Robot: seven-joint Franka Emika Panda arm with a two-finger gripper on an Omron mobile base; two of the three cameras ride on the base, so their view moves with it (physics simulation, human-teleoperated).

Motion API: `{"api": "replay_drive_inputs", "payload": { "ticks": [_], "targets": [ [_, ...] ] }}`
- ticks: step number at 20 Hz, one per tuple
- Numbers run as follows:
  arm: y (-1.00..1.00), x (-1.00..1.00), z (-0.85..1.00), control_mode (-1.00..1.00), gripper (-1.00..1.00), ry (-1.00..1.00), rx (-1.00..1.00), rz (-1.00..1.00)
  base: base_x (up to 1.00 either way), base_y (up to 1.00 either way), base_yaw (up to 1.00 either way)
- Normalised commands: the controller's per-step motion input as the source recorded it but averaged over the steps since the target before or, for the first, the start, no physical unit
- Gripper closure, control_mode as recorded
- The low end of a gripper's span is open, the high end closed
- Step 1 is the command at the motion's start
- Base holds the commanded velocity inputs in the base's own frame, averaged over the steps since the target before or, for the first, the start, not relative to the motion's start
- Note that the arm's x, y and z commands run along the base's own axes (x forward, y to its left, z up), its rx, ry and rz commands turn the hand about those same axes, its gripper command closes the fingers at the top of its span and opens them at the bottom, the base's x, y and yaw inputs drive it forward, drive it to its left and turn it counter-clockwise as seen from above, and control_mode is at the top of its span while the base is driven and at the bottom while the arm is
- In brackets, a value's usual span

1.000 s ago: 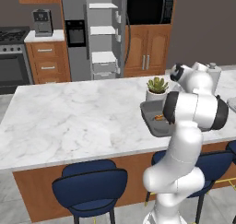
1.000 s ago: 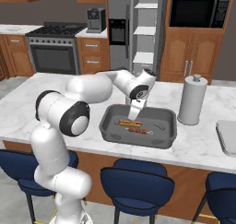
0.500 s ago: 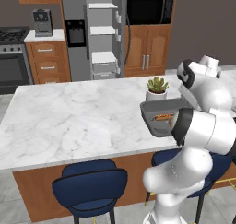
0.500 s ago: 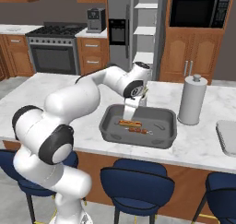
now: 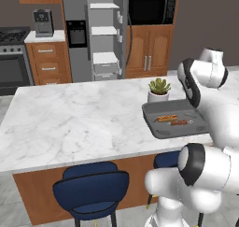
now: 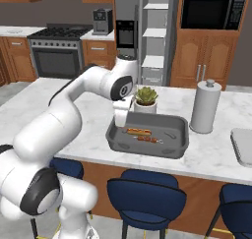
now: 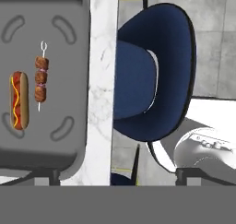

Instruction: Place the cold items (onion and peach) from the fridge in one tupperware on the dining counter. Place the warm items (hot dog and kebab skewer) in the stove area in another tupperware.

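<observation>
Hot dog [image 6: 138, 131] and kebab skewer [image 6: 149, 139] lying side by side in the grey tupperware [image 6: 180, 134] on the tabletop [image 6: 64, 115]. Pincer [image 6: 120, 119] spread, empty, by the tupperware's near wall. Risk: clipping that rim when swinging away, shoving it toward the tabletop's edge.

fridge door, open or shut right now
Open. The fridge door is swung aside in both base views, so its white shelves and drawers are exposed. No onion or peach is discernible on them.
</observation>
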Motion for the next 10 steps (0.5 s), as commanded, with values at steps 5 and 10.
{"api": "replay_drive_inputs", "payload": {
  "ticks": [5, 10],
  "targets": [
    [0.12, -0.78, 0.45, -1.00, -1.00, -0.03, -0.11, 0.00, 0.00, 0.00, 0.00],
    [0.03, -0.86, 0.45, -1.00, -1.00, -0.11, -0.05, 0.00, 0.00, 0.00, 0.00]
  ]
}}
